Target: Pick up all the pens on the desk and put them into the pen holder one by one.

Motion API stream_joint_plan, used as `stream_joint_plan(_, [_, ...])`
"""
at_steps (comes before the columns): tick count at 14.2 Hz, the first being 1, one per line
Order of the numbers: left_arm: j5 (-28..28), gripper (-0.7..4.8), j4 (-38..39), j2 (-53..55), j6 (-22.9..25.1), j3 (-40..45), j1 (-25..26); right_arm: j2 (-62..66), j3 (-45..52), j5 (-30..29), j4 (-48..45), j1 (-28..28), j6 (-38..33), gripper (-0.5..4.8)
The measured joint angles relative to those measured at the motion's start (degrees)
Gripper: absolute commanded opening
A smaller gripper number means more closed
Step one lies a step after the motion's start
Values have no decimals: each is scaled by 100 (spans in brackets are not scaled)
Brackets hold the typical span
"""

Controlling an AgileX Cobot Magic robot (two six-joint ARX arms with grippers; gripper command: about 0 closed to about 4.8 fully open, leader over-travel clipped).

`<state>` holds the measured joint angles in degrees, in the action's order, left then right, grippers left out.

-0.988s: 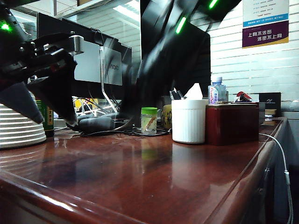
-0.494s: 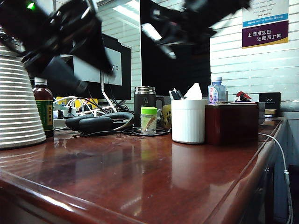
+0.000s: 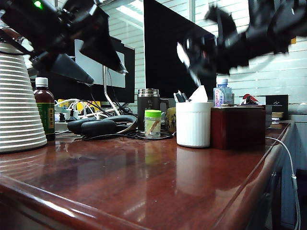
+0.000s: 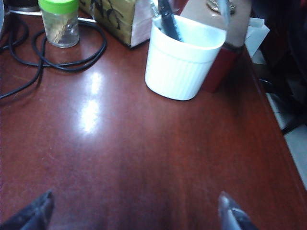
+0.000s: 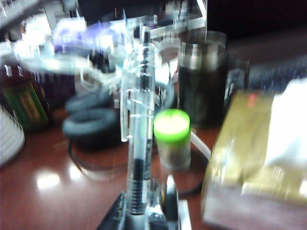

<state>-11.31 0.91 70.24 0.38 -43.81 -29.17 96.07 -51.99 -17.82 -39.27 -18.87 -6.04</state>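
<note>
Glossy reddish-brown wooden desk [image 3: 158, 182] with rounded edge, strong glare patches. White ribbed plastic pen holder [image 4: 184, 60] stands on it near the far right edge, touching a dark red square box [image 3: 238, 127]; dark pens [image 4: 168, 19] already stick out of its rim, tops cut off in the left wrist view. Left gripper [image 4: 136, 215] hangs over bare desk, well short of the holder, jaws wide and holding nothing, only the two dark tips show. Right gripper [image 5: 148, 211] is up in the air above and right of the holder in the exterior view, heavily blurred; jaws pinched narrow on a clear plastic pen [image 5: 138, 124] with dark ink core, standing upright. Around: green-capped glass jar [image 3: 153, 124], steel-and-black mug [image 3: 148, 103], coiled black cable [image 4: 48, 52], yellowish tissue box [image 5: 249, 158], white ribbed cone [image 3: 19, 105] cut off at left
</note>
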Motion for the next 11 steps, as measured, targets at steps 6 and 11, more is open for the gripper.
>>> stream_joint_plan(6, [13, 479, -136, 264, 0, 2, 0, 955, -4, 0, -1069, 0, 4, 0])
stream_joint_plan(11, [13, 479, -127, 306, 0, 2, 0, 935, -7, -4, -1187, 0, 7, 188])
